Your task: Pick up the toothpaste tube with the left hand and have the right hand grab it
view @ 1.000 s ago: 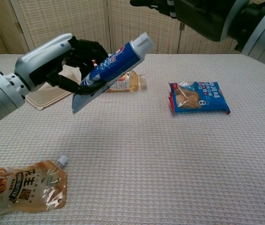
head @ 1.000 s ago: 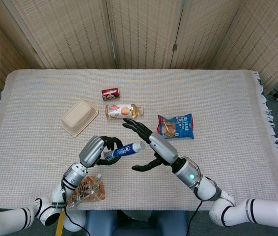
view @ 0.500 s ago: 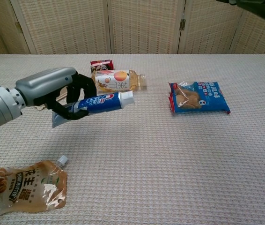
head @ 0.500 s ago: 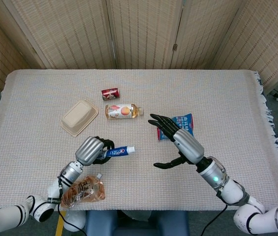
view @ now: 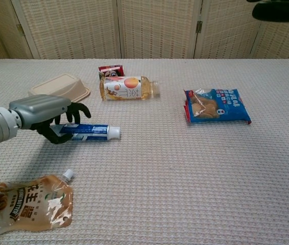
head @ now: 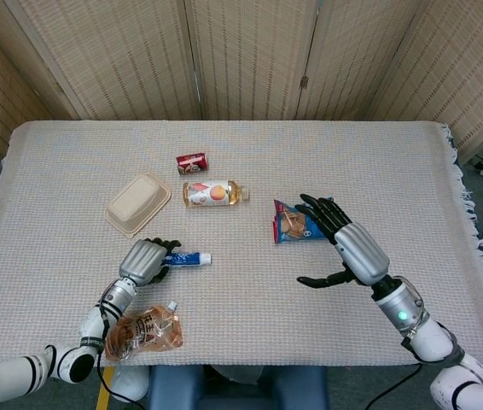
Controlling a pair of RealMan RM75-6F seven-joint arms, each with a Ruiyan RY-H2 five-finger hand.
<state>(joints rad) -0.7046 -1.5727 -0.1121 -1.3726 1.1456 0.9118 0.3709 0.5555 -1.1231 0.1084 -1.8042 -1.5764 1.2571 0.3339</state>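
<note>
Toothpaste tube (view: 89,131) lies flat on the tablecloth (head: 250,299) at the front-left, white cap pointing toward table centre. Left hand (head: 143,260) sits over the tube's flat tail end, dark fingers (view: 75,109) spread open and no longer holding it; the cap end sticks out free. In the chest view the tube rests level on the cloth, not lifted.

Right hand (head: 348,248) is well apart from the tube, on the right side of the table, fingers spread and holding nothing. From the head view it overlaps the right edge of the blue snack bag (head: 294,224); can't tell whether it touches the bag or floats above it. The chest view only catches a dark sliver of that hand at the top-right corner.

Containers:
- Beige lidded takeout box (head: 137,203), closed, contents hidden. Back-left of the tube.
- Clear drink bottle (view: 128,88) on its side with amber liquid inside and an orange fruit label, cap pointing right.
- Red can (head: 192,163) on its side just behind the bottle; chest view shows them near touching.
- Snack bag printed with brownish pieces, sealed, lying flat.
- Clear spout pouch (view: 23,205) with tan contents and a white cap, at the front-left table edge, near the left forearm.
</note>
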